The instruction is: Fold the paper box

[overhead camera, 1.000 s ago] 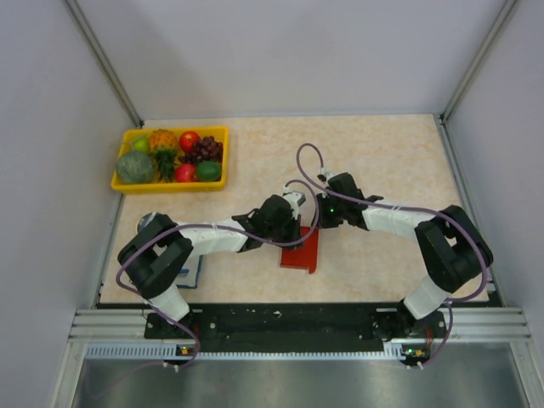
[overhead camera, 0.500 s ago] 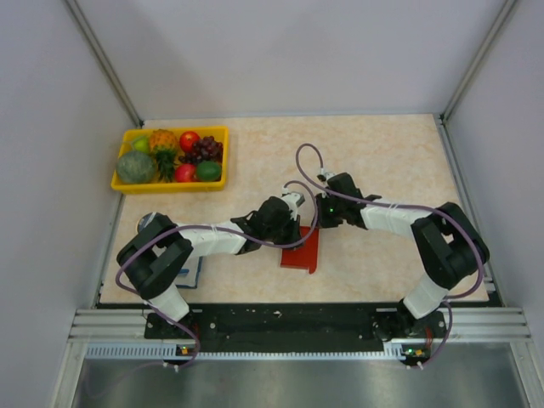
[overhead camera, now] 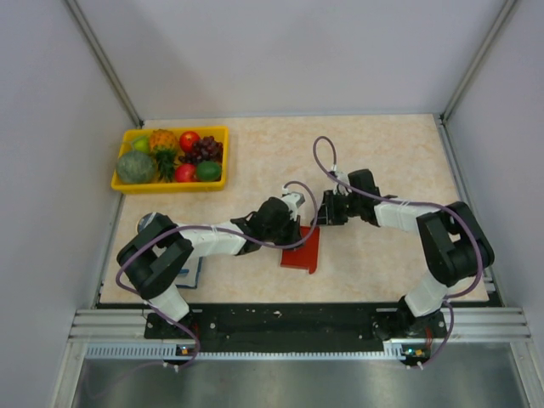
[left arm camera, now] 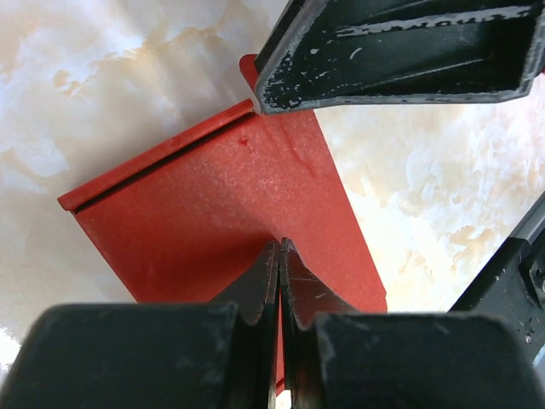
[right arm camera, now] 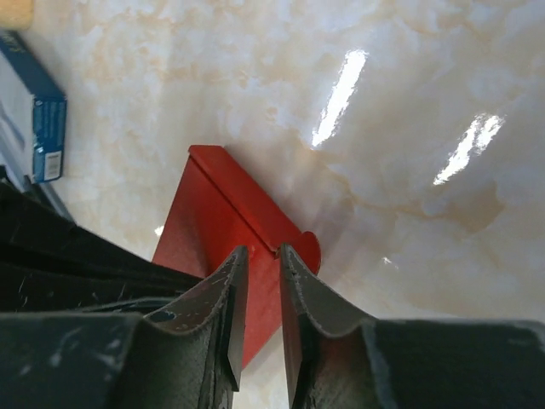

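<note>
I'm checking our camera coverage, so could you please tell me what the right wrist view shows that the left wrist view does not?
Only the right wrist view shows the blue notebook at its left edge, and the right gripper with a slight gap between its fingers. Only the left wrist view shows the left gripper shut on the paper box. Both show the red box on the marbled table.

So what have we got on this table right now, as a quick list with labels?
paper box: red cardboard, partly folded, on the table
left gripper: shut, pinching a flap of the paper box
right gripper: at the paper box's far corner; grip unclear
fruit tray: yellow, far left corner
notebook: blue, near left side
</note>
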Robot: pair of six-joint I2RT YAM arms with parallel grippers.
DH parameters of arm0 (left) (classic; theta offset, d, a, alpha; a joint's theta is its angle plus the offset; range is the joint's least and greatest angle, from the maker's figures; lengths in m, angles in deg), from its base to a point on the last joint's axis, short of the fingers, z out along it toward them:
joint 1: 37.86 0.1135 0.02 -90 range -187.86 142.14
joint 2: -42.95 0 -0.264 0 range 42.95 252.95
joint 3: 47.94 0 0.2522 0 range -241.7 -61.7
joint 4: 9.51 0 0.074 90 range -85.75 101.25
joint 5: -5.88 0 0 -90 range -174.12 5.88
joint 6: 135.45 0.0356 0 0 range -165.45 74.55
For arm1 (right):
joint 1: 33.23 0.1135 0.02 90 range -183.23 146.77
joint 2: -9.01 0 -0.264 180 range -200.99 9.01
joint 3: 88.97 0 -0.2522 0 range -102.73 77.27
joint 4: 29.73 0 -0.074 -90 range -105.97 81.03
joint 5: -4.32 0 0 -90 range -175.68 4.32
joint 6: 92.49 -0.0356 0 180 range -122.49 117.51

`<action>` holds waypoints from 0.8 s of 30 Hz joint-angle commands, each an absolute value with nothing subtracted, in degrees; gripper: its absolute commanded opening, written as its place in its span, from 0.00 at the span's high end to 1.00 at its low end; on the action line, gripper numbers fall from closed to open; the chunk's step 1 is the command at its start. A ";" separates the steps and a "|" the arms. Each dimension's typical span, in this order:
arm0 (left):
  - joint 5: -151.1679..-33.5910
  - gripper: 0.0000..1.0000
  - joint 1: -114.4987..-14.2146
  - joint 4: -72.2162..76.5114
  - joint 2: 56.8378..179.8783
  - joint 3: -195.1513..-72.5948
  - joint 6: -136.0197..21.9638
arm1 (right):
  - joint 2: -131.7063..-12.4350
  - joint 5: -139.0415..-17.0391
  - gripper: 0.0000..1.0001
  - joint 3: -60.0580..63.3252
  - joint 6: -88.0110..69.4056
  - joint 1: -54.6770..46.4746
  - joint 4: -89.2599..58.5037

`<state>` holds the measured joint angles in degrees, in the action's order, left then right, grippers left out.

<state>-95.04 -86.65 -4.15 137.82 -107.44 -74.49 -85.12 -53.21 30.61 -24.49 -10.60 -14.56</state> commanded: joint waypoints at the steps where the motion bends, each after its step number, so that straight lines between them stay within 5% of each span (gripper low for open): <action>1: -93.17 0.97 -86.72 -0.23 139.81 -105.03 -73.31 | -83.97 -41.84 0.77 33.23 -23.06 -13.71 -27.04; 24: -93.70 0.97 -86.72 -1.64 139.28 -103.98 -73.05 | -87.06 -44.12 0.67 36.21 -20.15 -13.98 -26.42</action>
<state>-95.28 -86.65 -6.21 137.82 -106.54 -74.44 -87.85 -45.24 34.31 -20.95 -13.50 -24.18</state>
